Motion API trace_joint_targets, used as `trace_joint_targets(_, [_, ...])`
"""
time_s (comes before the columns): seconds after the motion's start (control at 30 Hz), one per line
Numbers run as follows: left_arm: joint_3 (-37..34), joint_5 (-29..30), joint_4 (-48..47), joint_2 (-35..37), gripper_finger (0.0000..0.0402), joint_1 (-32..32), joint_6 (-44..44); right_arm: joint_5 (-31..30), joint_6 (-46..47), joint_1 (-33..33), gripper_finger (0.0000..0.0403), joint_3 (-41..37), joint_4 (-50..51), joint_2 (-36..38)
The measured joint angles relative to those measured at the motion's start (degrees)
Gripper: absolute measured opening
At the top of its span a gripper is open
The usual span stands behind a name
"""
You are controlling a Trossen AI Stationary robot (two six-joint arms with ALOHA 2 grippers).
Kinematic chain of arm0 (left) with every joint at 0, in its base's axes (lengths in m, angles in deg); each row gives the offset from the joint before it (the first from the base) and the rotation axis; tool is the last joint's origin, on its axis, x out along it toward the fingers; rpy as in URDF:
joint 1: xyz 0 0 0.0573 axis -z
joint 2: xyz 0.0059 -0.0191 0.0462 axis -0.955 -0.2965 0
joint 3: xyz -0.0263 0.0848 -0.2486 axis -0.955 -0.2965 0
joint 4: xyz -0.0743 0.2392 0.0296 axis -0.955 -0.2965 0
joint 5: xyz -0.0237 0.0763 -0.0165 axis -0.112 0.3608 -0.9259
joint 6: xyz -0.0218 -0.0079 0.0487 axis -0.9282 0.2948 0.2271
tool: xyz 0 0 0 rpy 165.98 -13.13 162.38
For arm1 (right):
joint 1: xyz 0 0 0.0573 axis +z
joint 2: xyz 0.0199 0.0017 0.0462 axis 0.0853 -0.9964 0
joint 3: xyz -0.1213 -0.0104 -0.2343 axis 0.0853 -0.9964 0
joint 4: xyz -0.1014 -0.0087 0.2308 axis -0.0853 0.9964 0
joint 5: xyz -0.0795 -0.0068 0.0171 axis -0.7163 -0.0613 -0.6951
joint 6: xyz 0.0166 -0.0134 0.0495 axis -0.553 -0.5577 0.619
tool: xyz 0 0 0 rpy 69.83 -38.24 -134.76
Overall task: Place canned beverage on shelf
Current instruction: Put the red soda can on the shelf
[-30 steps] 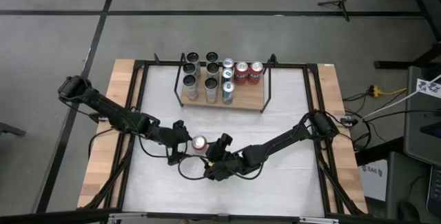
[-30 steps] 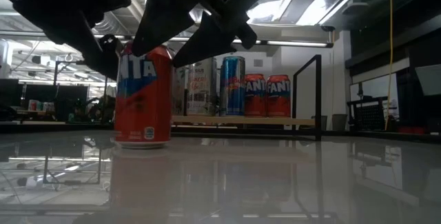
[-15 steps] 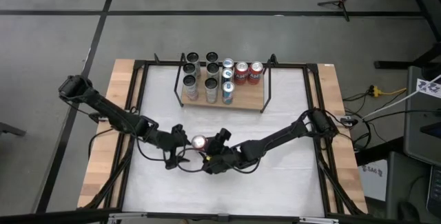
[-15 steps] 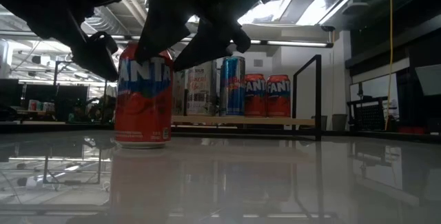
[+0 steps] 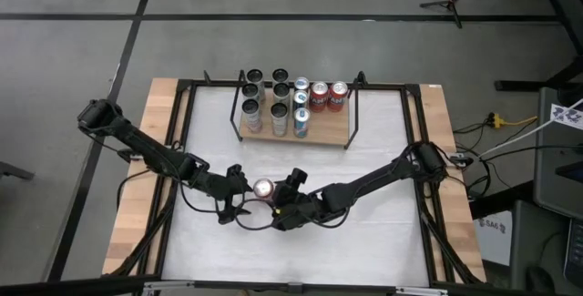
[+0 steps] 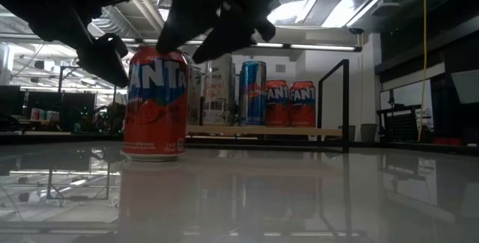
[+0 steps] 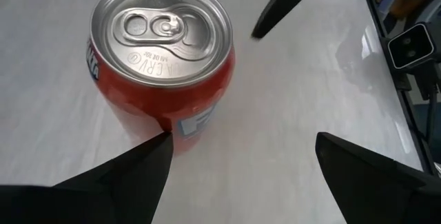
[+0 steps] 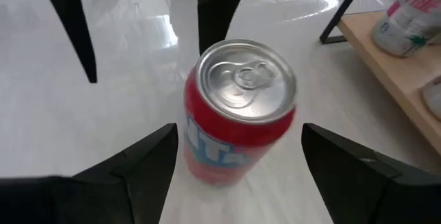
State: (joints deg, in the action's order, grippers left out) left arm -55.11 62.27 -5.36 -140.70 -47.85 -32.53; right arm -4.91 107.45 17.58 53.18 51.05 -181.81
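Red can (image 5: 263, 188) upright, axis vertical (tab end up), seemingly untouched between two spread-fingered grippers.

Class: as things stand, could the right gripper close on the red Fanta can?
Probably yes. The right gripper is open, its fingers either side of the upright red Fanta can; the open left gripper crowds it closely.

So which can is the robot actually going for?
On the white table, in front of the wooden shelf of cans, one red Fanta can stands upright between both open pincers. Unlike the others, it stands on the tabletop.
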Motion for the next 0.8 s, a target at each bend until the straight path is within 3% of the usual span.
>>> trace_joint_targets(0.5, [0.0,0.3,-0.1,0.0,0.0350,0.0,0.0,9.2,-1.4,-2.2,0.0303,0.0,-1.4,3.2])
trace_joint_targets(0.8, [0.0,0.7,-0.2,0.0,0.0350,0.0,0.0,18.5,-1.5,-5.8,0.0303,0.0,-10.7,3.3])
